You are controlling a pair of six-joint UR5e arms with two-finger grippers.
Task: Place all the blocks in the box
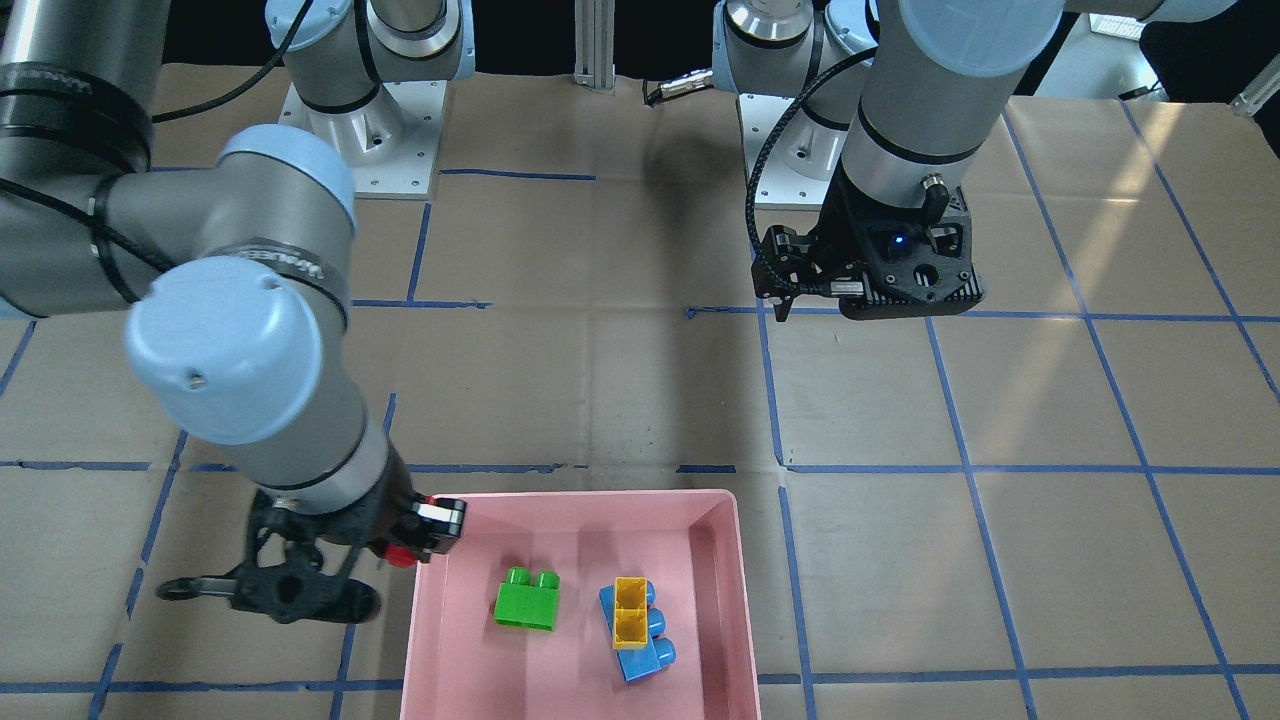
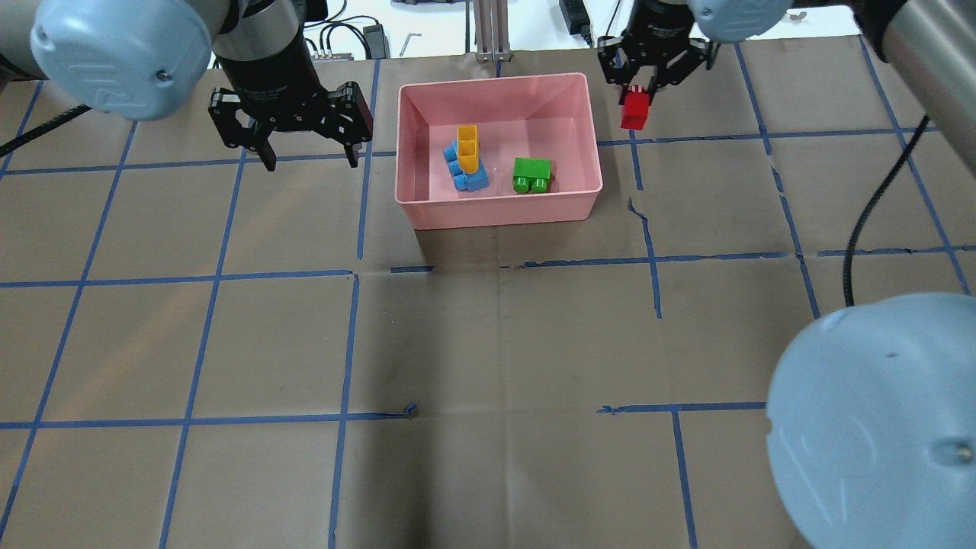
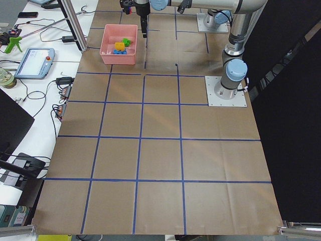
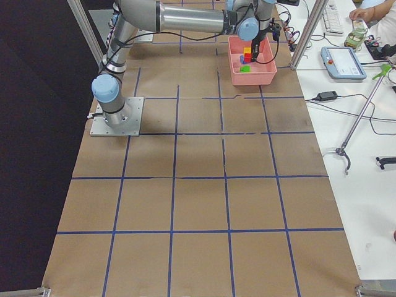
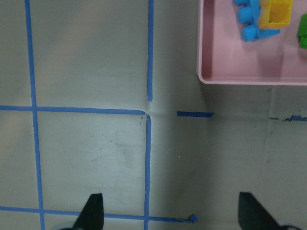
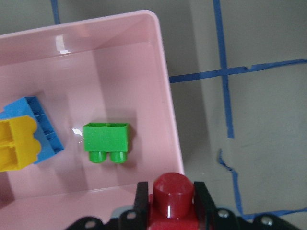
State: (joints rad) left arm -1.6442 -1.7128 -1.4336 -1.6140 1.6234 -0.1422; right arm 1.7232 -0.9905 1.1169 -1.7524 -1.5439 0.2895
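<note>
Bright, even light from above falls on the table [image 2: 496,343], which carries soft, wide shadows. Pale streaks cross its corner in the front-facing view. Small glare spots shine inside the pink box [image 6: 163,72], and the red block [image 6: 172,194], close to the right wrist lens, looks slightly soft.

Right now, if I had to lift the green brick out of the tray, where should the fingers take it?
Come straight down and close on the two short flat ends of the green brick. It lies on its side in the tray, studs pointing sideways toward the robot, so that face would likely grip poorly. Both ends have bare floor beside them.
</note>
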